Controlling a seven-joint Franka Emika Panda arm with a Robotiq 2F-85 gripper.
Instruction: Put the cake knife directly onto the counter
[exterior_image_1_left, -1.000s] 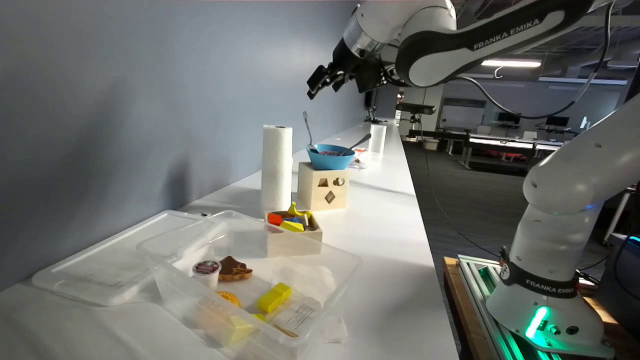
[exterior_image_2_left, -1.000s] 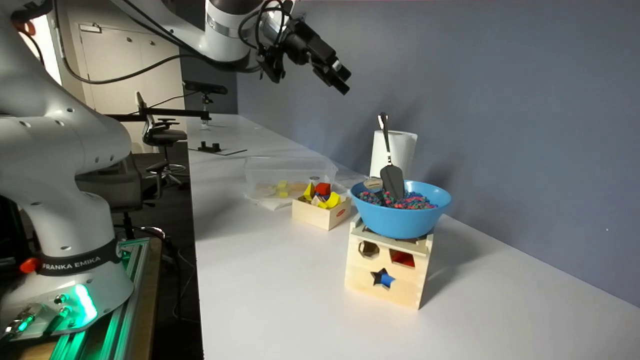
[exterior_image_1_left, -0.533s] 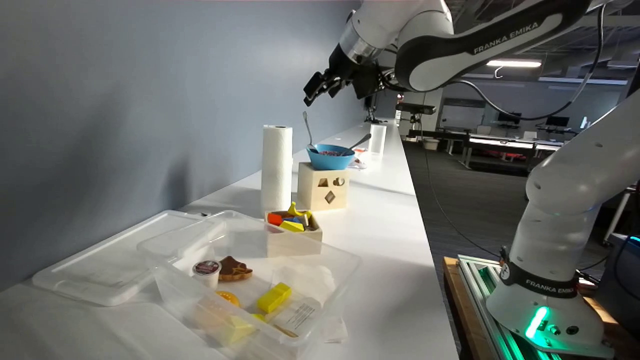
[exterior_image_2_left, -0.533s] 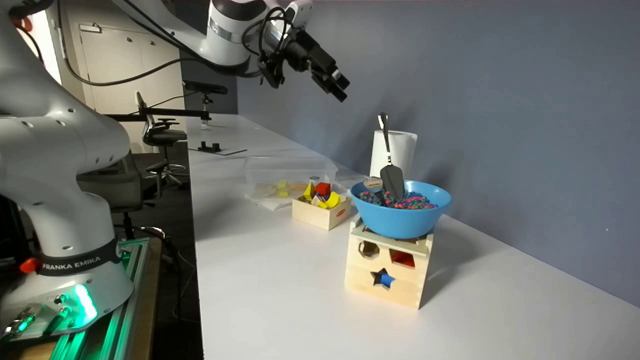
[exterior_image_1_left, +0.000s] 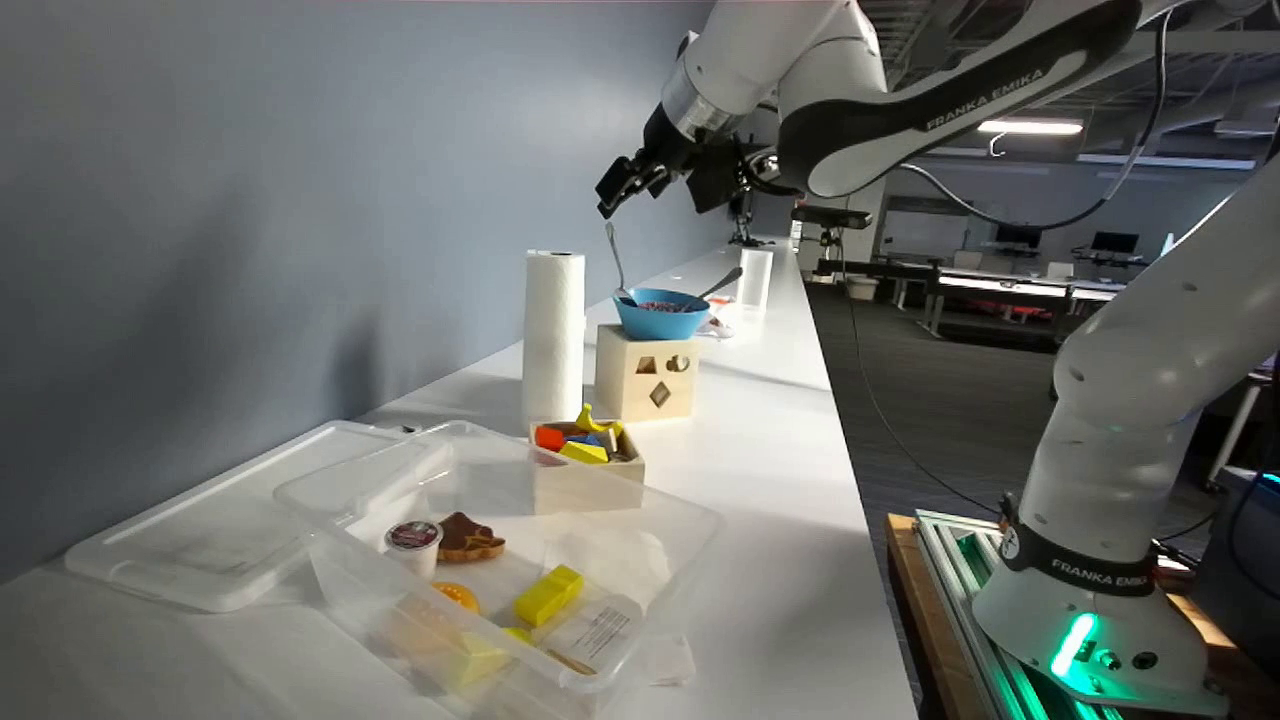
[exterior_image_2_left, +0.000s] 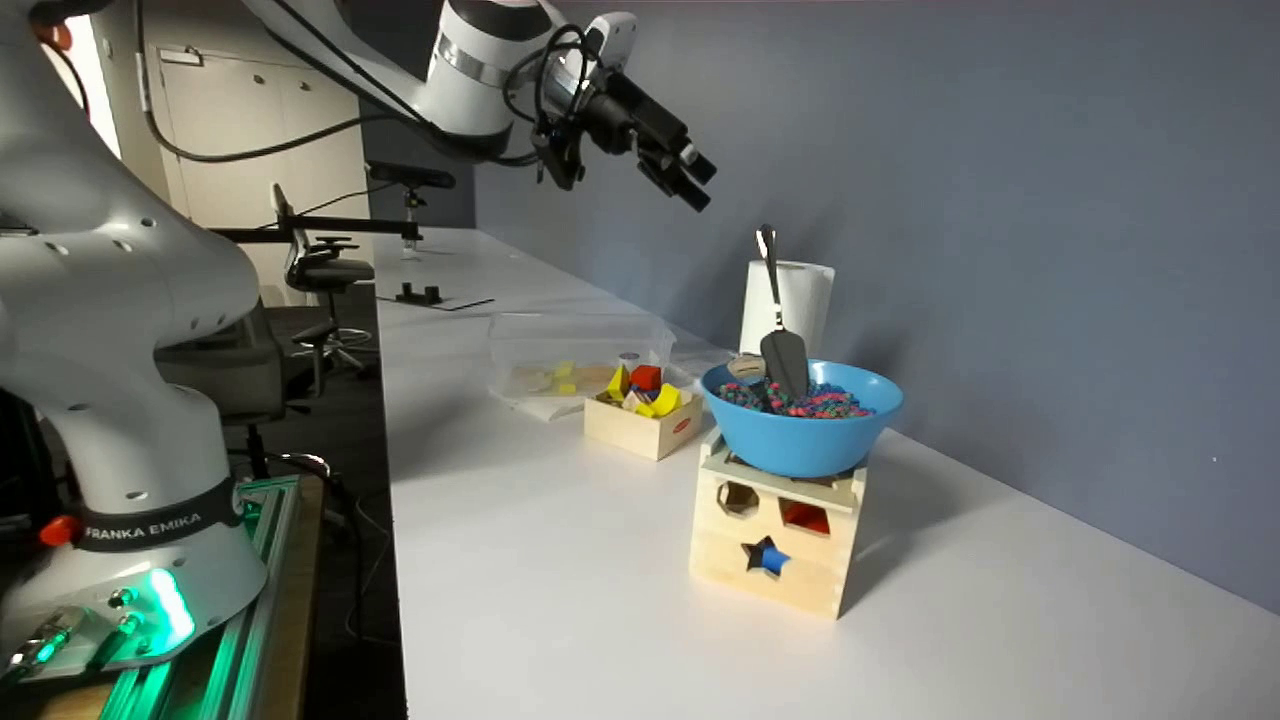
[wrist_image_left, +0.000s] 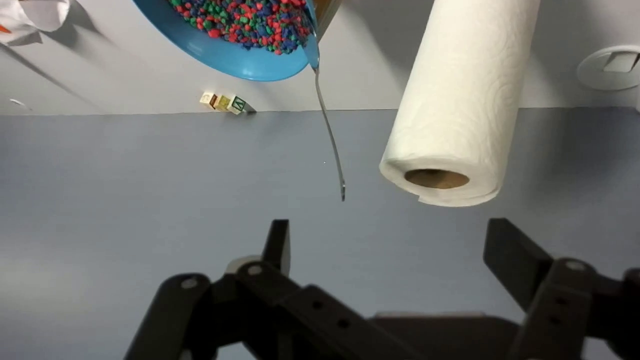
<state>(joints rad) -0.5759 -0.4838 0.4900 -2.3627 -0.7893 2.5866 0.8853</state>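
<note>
The cake knife (exterior_image_2_left: 769, 275) has a silvery handle and a dark grey blade. It stands steeply in the blue bowl (exterior_image_2_left: 800, 440), blade down in colored bits and handle up. It also shows in an exterior view (exterior_image_1_left: 615, 250) and edge-on in the wrist view (wrist_image_left: 329, 130). The bowl sits on a wooden shape box (exterior_image_2_left: 770, 540), which stands on the white counter (exterior_image_2_left: 540, 570). My gripper (exterior_image_2_left: 702, 183) is open and empty, above the handle tip and apart from it. In the wrist view the handle end is just beyond the space between the fingers (wrist_image_left: 387, 235).
A paper towel roll (wrist_image_left: 460, 100) stands close beside the bowl, near the grey wall (exterior_image_2_left: 1000, 250). A second utensil (exterior_image_1_left: 718, 283) leans out of the bowl. A small wooden box of blocks (exterior_image_2_left: 640, 430) and a clear plastic tray (exterior_image_1_left: 640, 490) with toy food stand on the counter.
My gripper has come down and closer to the knife handle. It stays open. The knife, bowl and other things have not moved.
</note>
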